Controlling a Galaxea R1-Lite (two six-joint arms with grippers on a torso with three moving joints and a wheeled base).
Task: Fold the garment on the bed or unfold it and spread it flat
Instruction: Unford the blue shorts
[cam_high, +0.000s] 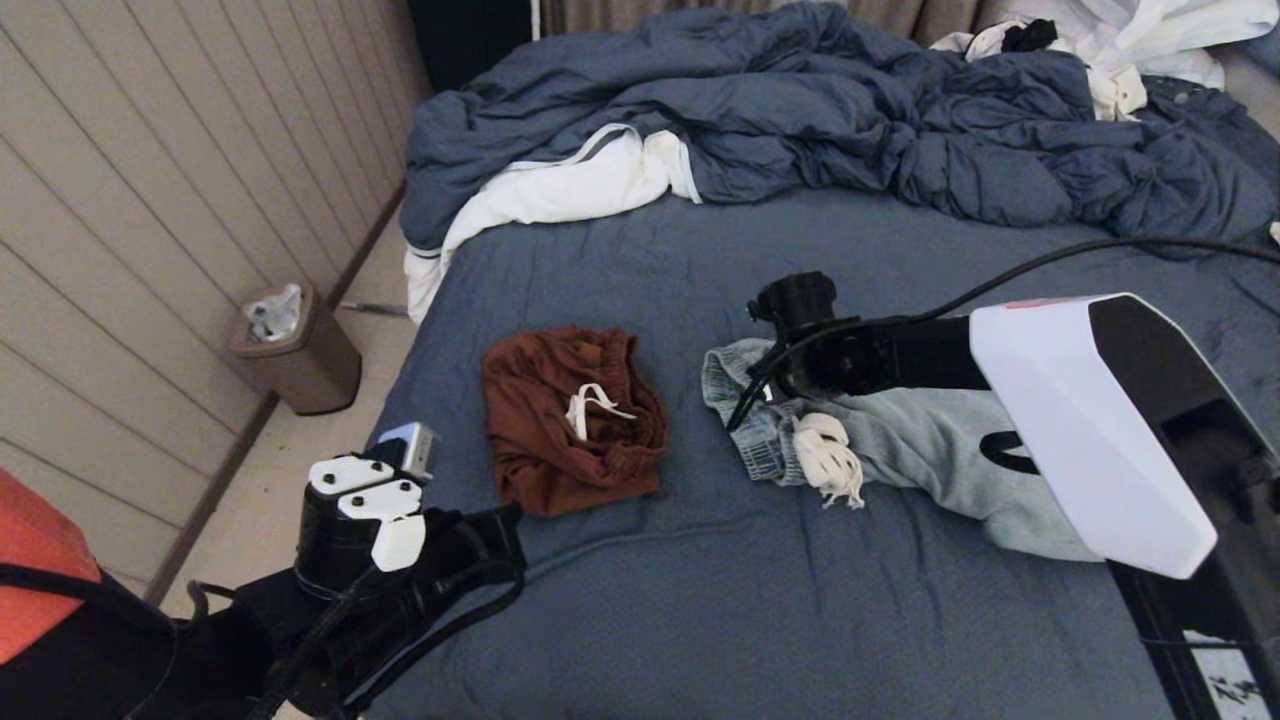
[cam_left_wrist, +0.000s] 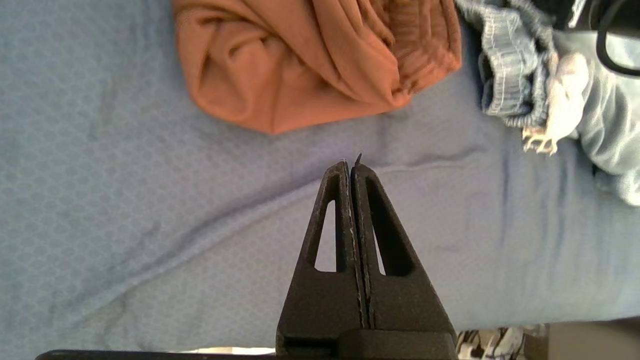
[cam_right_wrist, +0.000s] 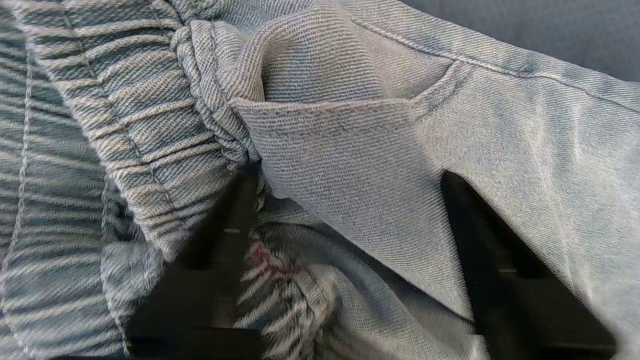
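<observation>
Two pairs of shorts lie on the bed (cam_high: 640, 620), and we go from the near edge outward. At the near left corner of the bed our left gripper (cam_left_wrist: 352, 162) hangs low over bare sheet, its fingers pressed together on nothing, parked just short of the rust-brown shorts (cam_high: 572, 418). Those sit bunched in a compact heap, white drawstring on top, about midway across the bed. Beside them, toward the right edge, are the light denim shorts (cam_high: 930, 440), crumpled with the elastic waistband turned toward the brown pair.

Our right gripper (cam_right_wrist: 350, 220) is down in that waistband. Its fingers (cam_right_wrist: 480, 235) stand spread with a fold of denim between them, and the fold is not pinched yet.

Farther back, the rumpled duvet (cam_high: 850, 120) and the white linens (cam_high: 570, 190) fill the far edge.

As we judge it, the risk is in the grasp: the claw may close on several layers at once, or on the sheet beneath, so lifting drags a clump instead of opening the shorts. A shallow bite on the thick elastic could also slip free.
</observation>
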